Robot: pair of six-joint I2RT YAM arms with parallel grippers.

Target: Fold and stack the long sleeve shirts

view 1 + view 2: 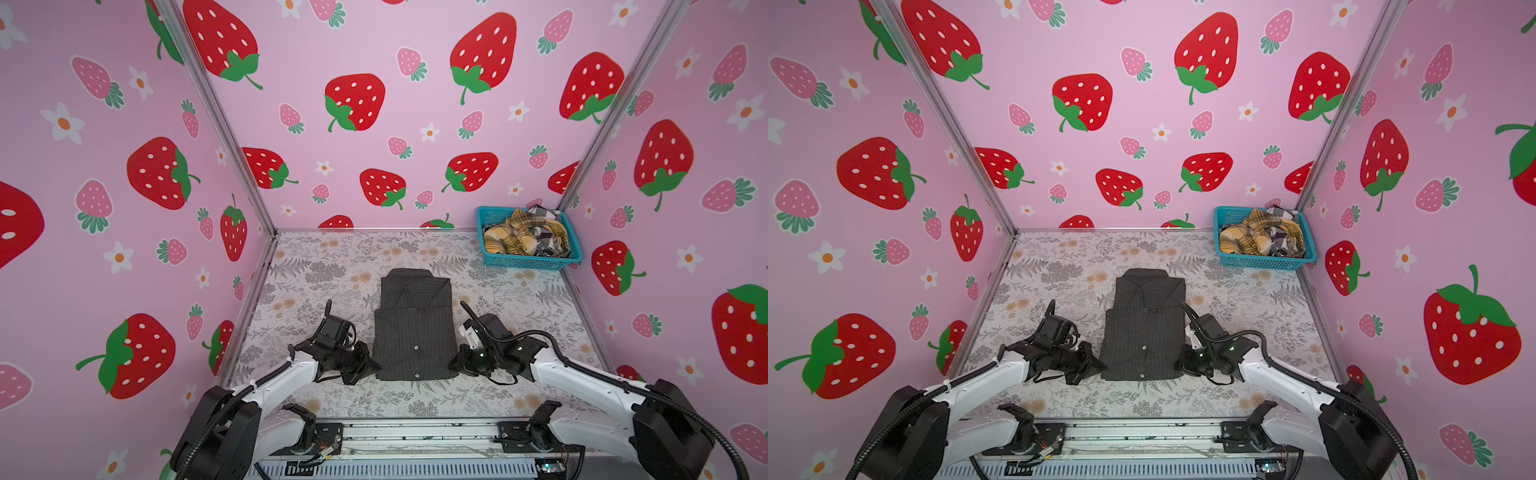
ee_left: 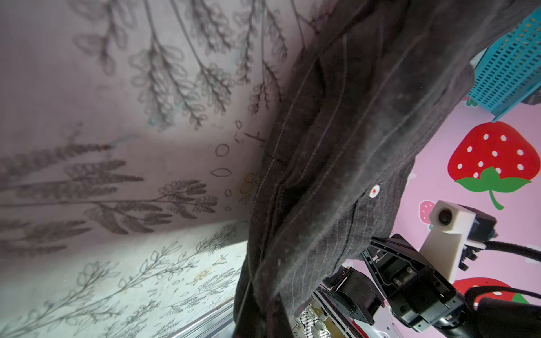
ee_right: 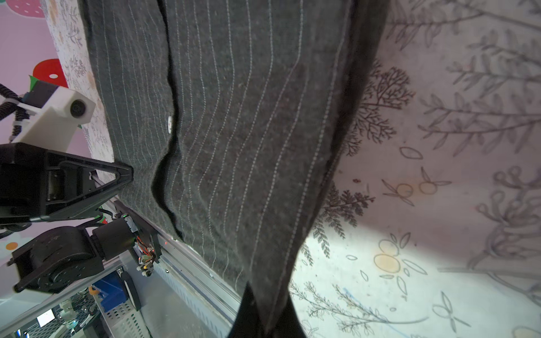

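Charcoal shirt (image 1: pixel 413 328) lies folded on the table (image 1: pixel 332 266), left gripper (image 1: pixel 374 368) and right gripper (image 1: pixel 453 365) each pinched closed on a near corner. Yellow plaid shirt (image 1: pixel 515 241) and checked shirt (image 1: pixel 548 243) fill the basket (image 1: pixel 528 262).

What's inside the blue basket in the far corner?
A crumpled yellow plaid shirt and a black-and-white checked shirt fill the basket; whatever lies beneath them is covered.

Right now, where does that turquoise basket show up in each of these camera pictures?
Both top views: the turquoise basket sits in the table's far right corner.
Left wrist: its mesh wall shows at that picture's upper right edge.
Right wrist: not in it.
Shared landmark: the charcoal pinstriped shirt, seen in all four.
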